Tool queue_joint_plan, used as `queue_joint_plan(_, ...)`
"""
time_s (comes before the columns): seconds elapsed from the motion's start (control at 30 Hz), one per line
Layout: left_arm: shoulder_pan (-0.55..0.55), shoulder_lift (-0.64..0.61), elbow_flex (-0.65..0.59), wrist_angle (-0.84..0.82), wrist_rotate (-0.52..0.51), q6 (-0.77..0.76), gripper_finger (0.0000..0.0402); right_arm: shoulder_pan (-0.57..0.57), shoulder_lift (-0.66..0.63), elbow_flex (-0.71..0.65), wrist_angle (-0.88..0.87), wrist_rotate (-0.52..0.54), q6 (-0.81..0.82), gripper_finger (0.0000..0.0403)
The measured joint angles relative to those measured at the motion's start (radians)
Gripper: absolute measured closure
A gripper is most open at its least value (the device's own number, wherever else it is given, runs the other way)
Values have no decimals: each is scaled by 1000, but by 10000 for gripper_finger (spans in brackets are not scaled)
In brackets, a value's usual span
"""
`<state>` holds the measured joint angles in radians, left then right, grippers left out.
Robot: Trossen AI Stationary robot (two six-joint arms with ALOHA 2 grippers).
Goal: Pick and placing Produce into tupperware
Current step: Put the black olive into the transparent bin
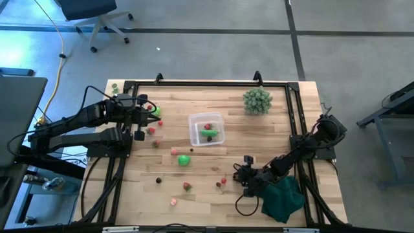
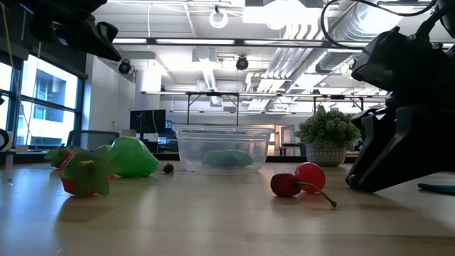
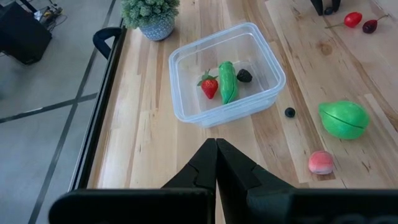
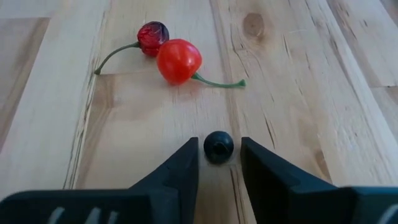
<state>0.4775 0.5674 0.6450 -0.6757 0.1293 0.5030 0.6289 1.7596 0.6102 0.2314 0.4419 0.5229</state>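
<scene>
- At nine o'clock on the table [image 1: 272, 139] in the high view, the left gripper [image 1: 138, 120] hangs with its fingers pressed together and holding nothing; a few red and green bits lie just beside it.
- Near the middle sits the clear tub [image 1: 206, 129], which holds a strawberry [image 3: 209, 86], a long green pod [image 3: 227, 82] and a dark berry [image 3: 244, 75].
- Toward six o'clock from the tub, a green ball [image 1: 184, 160], a pink piece [image 1: 174, 151] and several small red and dark bits are scattered on the wood, not yet collected.
- Around five o'clock, the right gripper [image 4: 219, 163] is down at the tabletop with its fingers parted on either side of a small dark berry [image 4: 218, 146], not yet squeezing it; a pair of cherries [image 4: 178, 61] lies near, just ahead of it.
- By my judgement the job is in its early part: three pieces are in, well over half remain outside.
</scene>
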Motion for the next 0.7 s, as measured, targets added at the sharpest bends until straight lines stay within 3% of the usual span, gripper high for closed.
queue_joint_plan(0.7,0,0,0,0,0,0,401,1,1,-1,23,15,1,314)
